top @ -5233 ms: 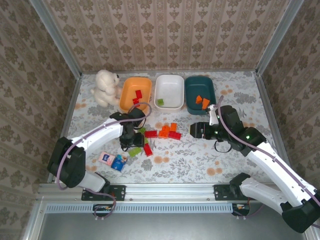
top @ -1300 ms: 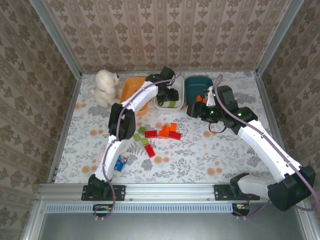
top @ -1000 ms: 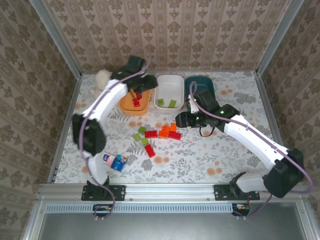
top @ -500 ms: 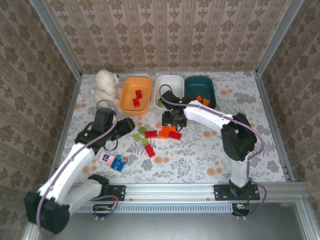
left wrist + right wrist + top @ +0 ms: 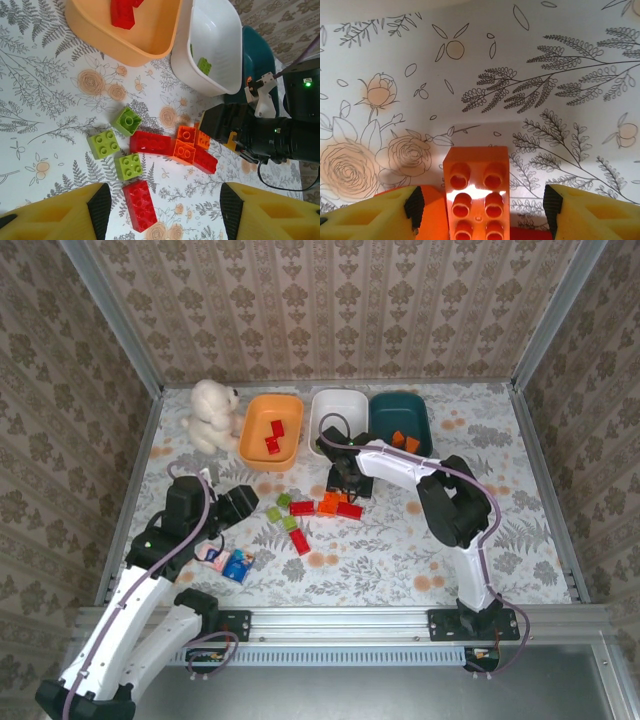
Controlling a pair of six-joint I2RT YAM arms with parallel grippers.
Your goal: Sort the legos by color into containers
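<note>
Right gripper (image 5: 480, 204): jaws spread, low over the table (image 5: 400, 550). One orange brick (image 5: 476, 192) lies between the fingers (image 5: 592, 212) with a gap on each side, not pinched. From the top, the right gripper (image 5: 345, 480) sits on the orange and red cluster just in front of the white tray (image 5: 337, 400). Same spot as half a second ago, but the elbow has folded in closer.

Left gripper (image 5: 162, 205): jaws spread, empty, loose bricks ahead of it. From the top, the left gripper (image 5: 240, 505) is left of the green bricks (image 5: 285, 512). It has pulled back toward its base since half a second ago; a second before, it was up at the trays.

Loose on the table: three green, three red bricks (image 5: 150, 143) and the orange ones, all unmoved. Sorted: red in the orange tray (image 5: 250, 435), one green visible in the white tray, orange in the teal tray (image 5: 400, 412). Plush toy (image 5: 212, 412) and packets (image 5: 228, 562) are unchanged.
</note>
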